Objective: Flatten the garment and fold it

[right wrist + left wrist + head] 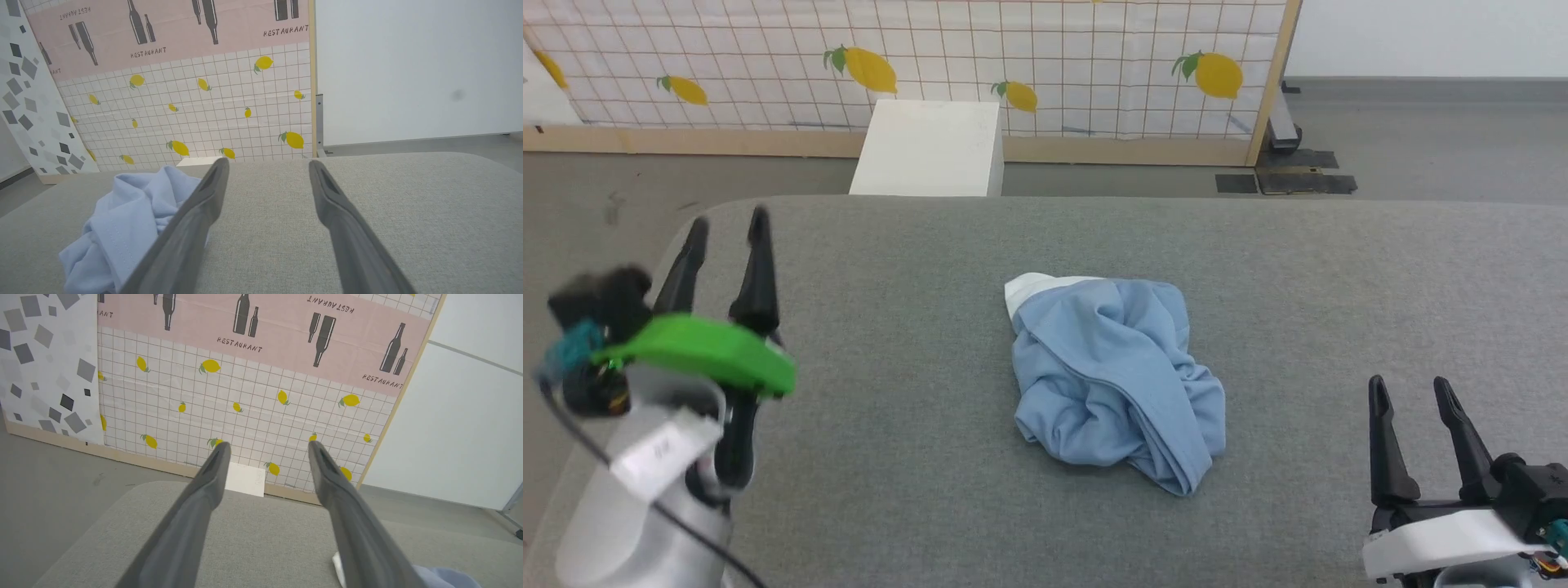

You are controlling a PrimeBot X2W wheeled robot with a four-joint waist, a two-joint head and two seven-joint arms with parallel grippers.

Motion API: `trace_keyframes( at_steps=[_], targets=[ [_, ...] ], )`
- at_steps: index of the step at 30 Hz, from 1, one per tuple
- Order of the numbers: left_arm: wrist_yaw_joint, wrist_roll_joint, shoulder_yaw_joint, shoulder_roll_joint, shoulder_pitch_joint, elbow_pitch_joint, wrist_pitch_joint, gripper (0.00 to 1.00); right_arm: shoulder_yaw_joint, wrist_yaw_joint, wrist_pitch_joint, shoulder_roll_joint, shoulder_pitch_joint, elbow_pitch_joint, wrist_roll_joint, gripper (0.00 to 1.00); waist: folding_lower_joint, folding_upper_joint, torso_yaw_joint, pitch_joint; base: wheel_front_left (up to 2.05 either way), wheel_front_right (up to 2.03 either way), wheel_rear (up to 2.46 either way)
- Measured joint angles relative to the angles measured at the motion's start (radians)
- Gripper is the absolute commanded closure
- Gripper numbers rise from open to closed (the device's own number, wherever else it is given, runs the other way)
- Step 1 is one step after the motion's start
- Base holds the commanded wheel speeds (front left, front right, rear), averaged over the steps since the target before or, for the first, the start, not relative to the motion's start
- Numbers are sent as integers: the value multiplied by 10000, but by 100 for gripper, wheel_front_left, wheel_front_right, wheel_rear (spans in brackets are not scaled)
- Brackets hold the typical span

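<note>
**Head view.** The left gripper [729, 220] is raised over the near-left part of the desk [890, 286]. Its fingers point away from the robot and are spread wide with nothing between them. A green cover [698, 351] lies across its wrist, and the frame edge cuts off the forearm. The right gripper [1409, 384] sits low at the near right, also spread wide and empty, with its wrist cut off at the corner. The garment [1111, 376] lies in a crumpled heap between the two grippers and well apart from both. Its white collar piece [1029, 290] shows at the heap's far-left edge, and the folds hide the sleeves. The desk is covered in grey fabric and has a rounded corner. Beyond the desk, a white box [931, 147] stands on the grey floor [1421, 139] against a lemon-print panel [1054, 49].

**Left wrist view.** The fingers are wide apart over bare desk. To the right of the gripper, a blue corner of the garment with a white edge shows at the bottom. The right finger and the frame hide the remainder. Above the lemon grid, the panel carries a pink band printed with bottles.

**Right wrist view.** The fingers are wide apart and empty. The garment lies to the left of the gripper, and the left finger covers its near edge. Bare desk extends ahead and to the right. A plain white wall [408, 69] stands behind.
</note>
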Motion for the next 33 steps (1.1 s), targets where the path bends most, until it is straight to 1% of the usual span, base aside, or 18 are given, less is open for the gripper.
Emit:
trace_keyframes(
  at_steps=[1,4,7,12,18,27,33],
  targets=[
    [67,196,42,48,212,-8,-295,0,-12,0,0,0,0,-2,-21,0,0,0,-19,21,0,0,0],
    [205,652,77,142,742,-100,-690,0,-31,0,0,2,0,-12,-33,0,0,0,-74,74,0,0,0],
    [173,903,46,134,1168,-226,-832,0,-33,0,0,0,0,-15,-58,0,0,0,-108,142,0,0,0],
    [10,1124,-111,82,1804,-261,-869,0,-13,0,0,0,0,-35,-71,0,0,0,-234,211,0,0,0],
    [-138,1227,-52,-163,2325,-280,-872,0,61,0,0,2,0,-25,-36,0,0,0,-391,251,0,0,0],
    [-207,1302,-161,-351,2710,-98,-884,0,102,0,0,0,0,33,-23,0,1,0,-469,289,0,0,0],
    [-209,1308,-226,-353,2733,-46,-882,0,102,0,0,0,0,31,-23,0,1,0,-449,323,0,0,0]
  ],
)
